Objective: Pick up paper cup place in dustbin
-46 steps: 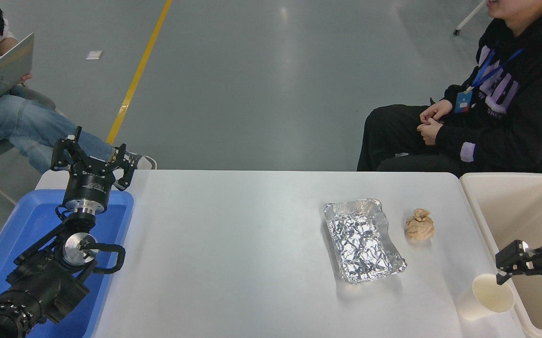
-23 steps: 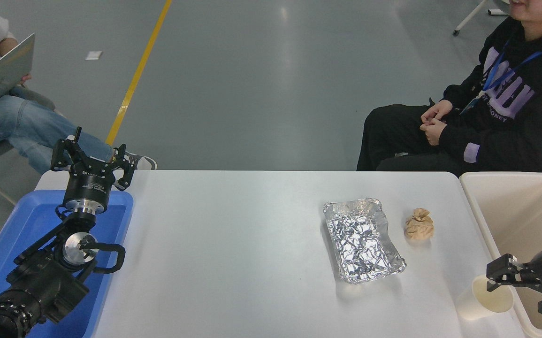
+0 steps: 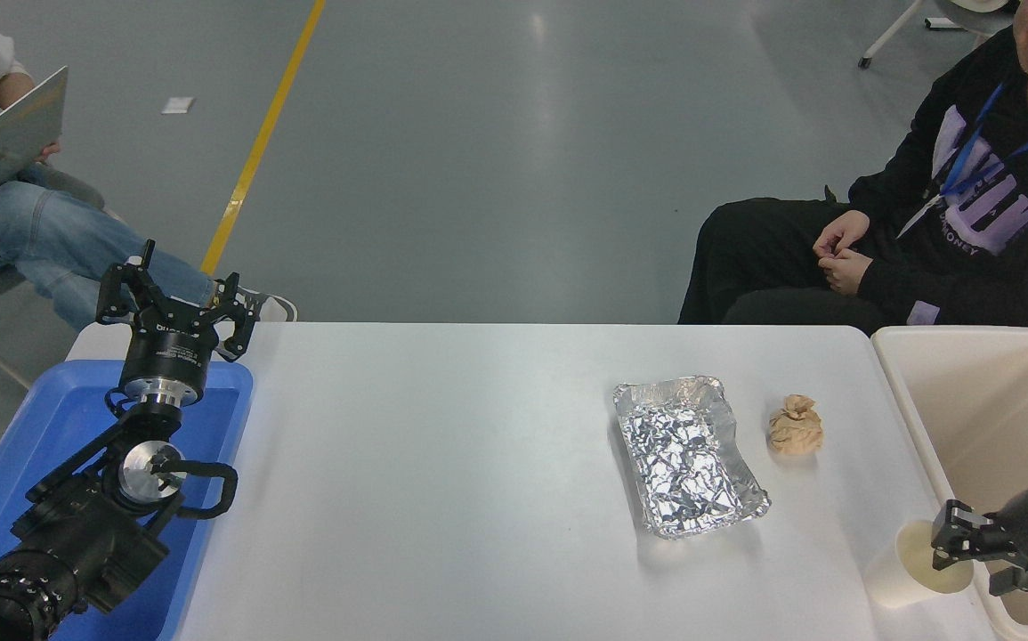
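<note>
Sitting upright near the front right corner of the smooth white table (image 3: 478,463): paper cup (image 3: 901,570), small, tapered, cream-white, rolled rim, plain. Standing just left of the dustbin (image 3: 994,409), close to its rounded rim, possibly touching it.

Reaching in from the right edge: right gripper (image 3: 967,559), black, matte, boxy links on a round silver-faced wrist. Hanging over the cup's mouth at its right rim. One fingertip looking to be just inside the rim, the other outside over the dustbin edge; hard to say at this angle whether touching the paper. Fingers apart, not closed on the cup.

Dustbin: large beige plastic tub, rectangular, thick rounded lip, smooth walls, running off the frame on the right.

Lying mid-right on the table: crinkled silver foil tray (image 3: 687,456), rectangular, heavily creased, shiny. Just right of it, apart: crumpled brown paper ball (image 3: 796,425), twisted at the top.

Parked at lower left: left gripper (image 3: 177,298), fingers spread wide, pointing away from the camera, above the far end of a glossy blue plastic bin (image 3: 60,418).

Sitting beyond the far edge: person in a black hoodie (image 3: 967,231) at right, hands together in the lap; person in jeans (image 3: 24,240) at left, holding a laptop.
</note>
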You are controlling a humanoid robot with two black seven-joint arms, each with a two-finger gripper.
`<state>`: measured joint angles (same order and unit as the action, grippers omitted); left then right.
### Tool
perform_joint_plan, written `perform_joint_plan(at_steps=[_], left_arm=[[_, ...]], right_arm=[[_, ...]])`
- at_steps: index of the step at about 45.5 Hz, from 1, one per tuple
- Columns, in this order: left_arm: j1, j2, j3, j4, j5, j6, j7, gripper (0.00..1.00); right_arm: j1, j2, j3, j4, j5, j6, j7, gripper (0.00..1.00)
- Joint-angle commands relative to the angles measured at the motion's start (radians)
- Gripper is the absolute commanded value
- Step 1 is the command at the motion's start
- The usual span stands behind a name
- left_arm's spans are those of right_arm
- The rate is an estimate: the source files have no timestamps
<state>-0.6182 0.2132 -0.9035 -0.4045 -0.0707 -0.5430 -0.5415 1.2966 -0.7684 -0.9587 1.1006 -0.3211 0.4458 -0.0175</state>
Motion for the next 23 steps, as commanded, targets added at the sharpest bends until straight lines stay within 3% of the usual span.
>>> perform_joint_plan(at_steps=[1,15,23], left_arm=[[0.0,0.0,0.0,-0.001,0.0,0.0,0.0,0.99],[0.0,0.0,0.0,0.001,0.0,0.0,0.0,0.99],[-0.002,0.0,0.0,-0.001,0.002,-0.002,0.0,0.99]], right_arm=[[-0.003,0.0,0.0,0.002,0.057,-0.004,-0.001,0.0],[0.016,-0.011,0.0,0.01,0.072,0.001,0.004,0.0],[0.217,-0.075,-0.103,0.077,0.102,0.135,0.007,0.0]])
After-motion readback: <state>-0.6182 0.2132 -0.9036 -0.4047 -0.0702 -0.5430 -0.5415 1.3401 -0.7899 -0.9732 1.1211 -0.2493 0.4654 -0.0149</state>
